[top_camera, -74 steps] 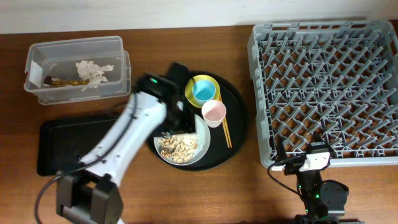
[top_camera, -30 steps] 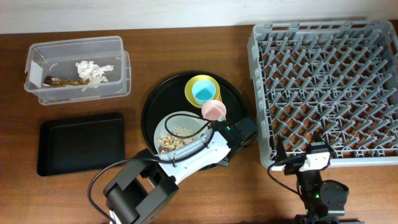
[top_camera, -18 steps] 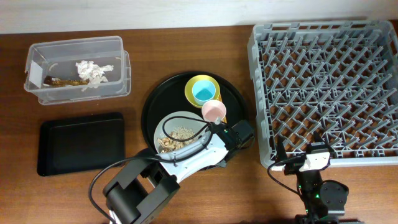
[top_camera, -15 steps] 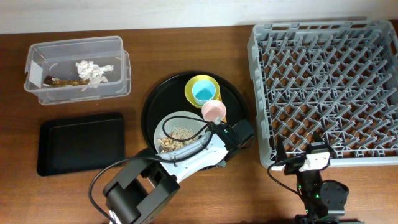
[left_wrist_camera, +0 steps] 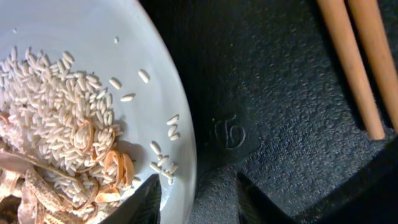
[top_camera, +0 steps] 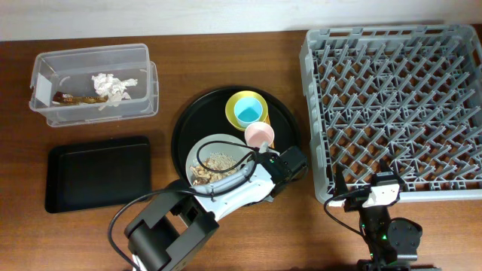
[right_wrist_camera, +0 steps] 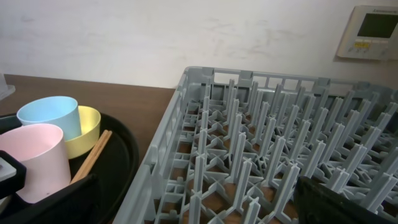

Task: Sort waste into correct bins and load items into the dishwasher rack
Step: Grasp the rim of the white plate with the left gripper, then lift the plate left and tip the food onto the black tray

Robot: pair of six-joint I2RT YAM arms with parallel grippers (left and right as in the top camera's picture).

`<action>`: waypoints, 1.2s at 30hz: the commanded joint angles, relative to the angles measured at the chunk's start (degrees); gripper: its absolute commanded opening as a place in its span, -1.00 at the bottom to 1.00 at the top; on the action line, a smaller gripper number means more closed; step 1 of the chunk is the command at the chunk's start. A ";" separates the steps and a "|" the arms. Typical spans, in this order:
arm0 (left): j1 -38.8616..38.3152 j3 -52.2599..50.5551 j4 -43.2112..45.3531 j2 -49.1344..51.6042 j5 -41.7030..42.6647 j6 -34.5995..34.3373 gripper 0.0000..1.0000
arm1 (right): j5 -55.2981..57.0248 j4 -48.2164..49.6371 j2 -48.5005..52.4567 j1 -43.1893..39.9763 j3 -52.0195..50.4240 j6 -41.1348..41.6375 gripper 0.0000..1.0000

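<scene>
Down at the left gripper (left_wrist_camera: pixel 186 194), the jaws stand narrow, with one dark finger (left_wrist_camera: pixel 217 196) outside the rim of the plate (left_wrist_camera: pixel 93 37) and the other over its inner slope. Whether they already pinch the rim cannot be told.

The plate is pale grey, round, smooth and glossy. On it lie a heap of loose white rice (left_wrist_camera: pixel 56 112) and curled brown food scraps (left_wrist_camera: pixel 115 180). It sits on a round black tray (left_wrist_camera: pixel 280 124) with a pebbled, matte surface. Two thin wooden chopsticks (left_wrist_camera: pixel 354 68) lie side by side on that tray, apart from the plate.

The step in hand looks like taking the plate to empty it. A thin, slick rim calls for a deep, firm bite, a level lift so no grains slide off, and tipping only once it is over a bin.

Further out on the round tray stand a pink cup (top_camera: pixel 260 134) and a light-blue cup (top_camera: pixel 249 111), the blue one nested in a small yellow bowl (top_camera: pixel 235 105). To the left are a shallow black rectangular tray (top_camera: pixel 98 173) and a clear tub (top_camera: pixel 90 51) holding crumpled paper (top_camera: pixel 111 85) and a brown wrapper (top_camera: pixel 75 98).

The right gripper (right_wrist_camera: pixel 198 199) hangs wide open beside the grey pronged rack (top_camera: pixel 392 105), holding nothing.
</scene>
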 commanded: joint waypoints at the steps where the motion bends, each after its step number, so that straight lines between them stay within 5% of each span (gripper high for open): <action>1: 0.46 -1.29 -0.35 0.35 -0.83 0.63 -0.54 | 0.26 0.00 -0.37 0.35 -0.52 -0.37 0.97; 6: 0.46 -0.92 -1.77 0.28 -0.85 0.63 -0.71 | 0.26 0.00 -0.37 0.35 -0.52 -0.37 0.97; 8: 0.46 -0.24 -2.71 0.28 -0.85 0.63 -0.98 | 0.26 0.00 -0.37 0.35 -0.52 -0.37 0.97; 36: 2.47 5.60 -12.39 -8.26 -0.81 1.75 -0.98 | 0.26 0.00 -0.37 0.35 -0.52 -0.37 0.97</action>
